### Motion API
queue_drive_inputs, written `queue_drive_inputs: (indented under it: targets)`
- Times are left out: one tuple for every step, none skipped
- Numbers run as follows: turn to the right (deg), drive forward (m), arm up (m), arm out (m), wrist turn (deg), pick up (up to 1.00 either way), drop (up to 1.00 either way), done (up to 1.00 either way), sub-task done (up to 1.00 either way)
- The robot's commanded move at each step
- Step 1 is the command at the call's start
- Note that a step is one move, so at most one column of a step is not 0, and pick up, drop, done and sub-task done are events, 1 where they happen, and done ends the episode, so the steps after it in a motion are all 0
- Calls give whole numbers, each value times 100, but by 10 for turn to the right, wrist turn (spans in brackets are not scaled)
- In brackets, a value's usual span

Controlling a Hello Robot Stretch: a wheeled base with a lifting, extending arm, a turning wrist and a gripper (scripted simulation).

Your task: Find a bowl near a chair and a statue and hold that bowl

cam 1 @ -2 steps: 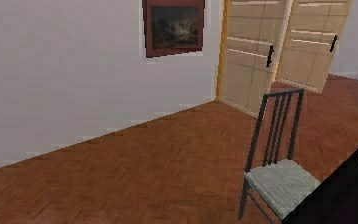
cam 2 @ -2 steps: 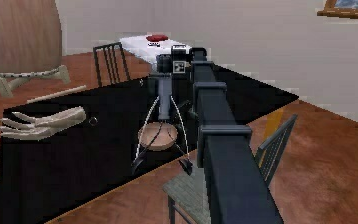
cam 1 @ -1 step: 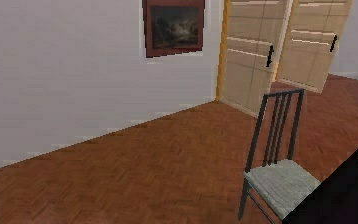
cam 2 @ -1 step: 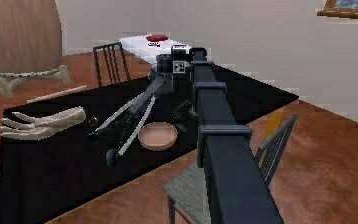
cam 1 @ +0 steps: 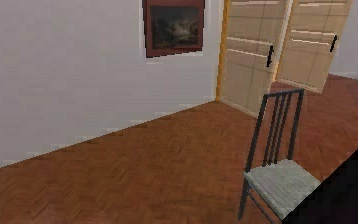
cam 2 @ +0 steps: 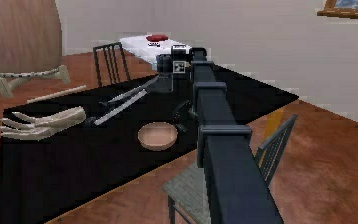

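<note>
Black table (cam 2: 67, 175) stretches out beneath my arm (cam 2: 222, 150), and a pale hand-shaped statue (cam 2: 42, 122) lies on it. The bowl (cam 2: 157, 135), brown and shallow, rests on the tabletop near the statue, toward the arm side view's middle. A chair (cam 2: 227, 185) stands farther from the statue, beyond the bowl. My gripper (cam 2: 122, 103) points down beside the bowl; I cannot tell whether it holds anything. I judge the bowl light, stiff and perhaps slick, best taken by its rim.
</note>
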Motion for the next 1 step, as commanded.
queue_drive_inputs:
  targets:
    - [0, 0, 0, 0, 450, 0, 0, 0, 0]
